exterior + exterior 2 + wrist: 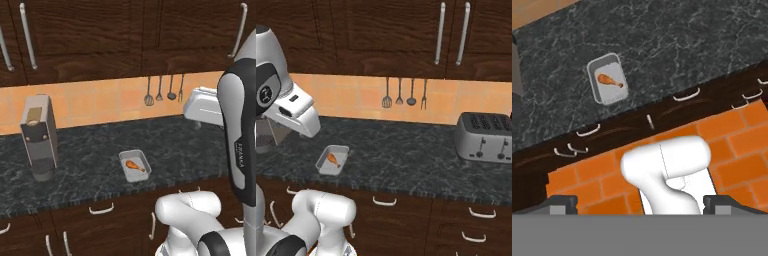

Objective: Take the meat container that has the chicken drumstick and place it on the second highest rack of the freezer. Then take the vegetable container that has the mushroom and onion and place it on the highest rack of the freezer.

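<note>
The meat tray (608,79) with its drumstick (609,80) sits on the tabletop (677,55), well below and ahead of the jaws, apparently parted. Descend squarely over one rim before closing.

Arm raised high, wrist bent fwd, pincer (640,204) tips wide apart, holding nothing.

Toaster (204,106) partly cut off at right edge; tool (640,205) fingertips cut off, spread unclear.
</note>
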Controlling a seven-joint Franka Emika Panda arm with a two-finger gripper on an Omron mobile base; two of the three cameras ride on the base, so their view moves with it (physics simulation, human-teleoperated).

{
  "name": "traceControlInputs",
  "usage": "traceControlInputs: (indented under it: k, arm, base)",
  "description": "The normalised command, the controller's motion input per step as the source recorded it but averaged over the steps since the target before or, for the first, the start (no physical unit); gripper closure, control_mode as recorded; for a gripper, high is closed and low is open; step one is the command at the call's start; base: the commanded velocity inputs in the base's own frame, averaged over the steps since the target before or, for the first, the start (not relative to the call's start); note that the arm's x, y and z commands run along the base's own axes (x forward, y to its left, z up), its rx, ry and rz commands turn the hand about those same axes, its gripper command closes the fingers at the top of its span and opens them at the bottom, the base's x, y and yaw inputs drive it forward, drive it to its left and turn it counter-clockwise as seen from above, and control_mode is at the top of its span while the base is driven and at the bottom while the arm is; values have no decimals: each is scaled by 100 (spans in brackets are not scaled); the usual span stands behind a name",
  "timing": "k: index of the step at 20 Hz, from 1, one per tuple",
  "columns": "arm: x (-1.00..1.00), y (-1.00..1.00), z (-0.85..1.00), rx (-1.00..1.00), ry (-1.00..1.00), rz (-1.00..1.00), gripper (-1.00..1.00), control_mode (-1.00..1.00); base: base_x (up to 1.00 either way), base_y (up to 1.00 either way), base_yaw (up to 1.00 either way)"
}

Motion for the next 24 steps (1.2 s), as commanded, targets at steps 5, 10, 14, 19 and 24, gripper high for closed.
traceControlInputs:
  k: [5, 10, 14, 19, 24]
  arm:
    - [0, 0, 0, 0, 0, 0, -100, 100]
    - [19, -14, -48, 0, 2, -25, -100, -100]
    - [51, -27, -99, 5, 16, -25, -100, -100]
    - [22, 10, -100, 2, 11, -15, -100, -100]
    - [28, 34, -93, 0, 8, -15, -100, -100]
  base:
    - [11, 67, -25]
    - [0, 3, -5]
    - [0, 0, 0]
    - [0, 0, 0]
    - [0, 0, 0]
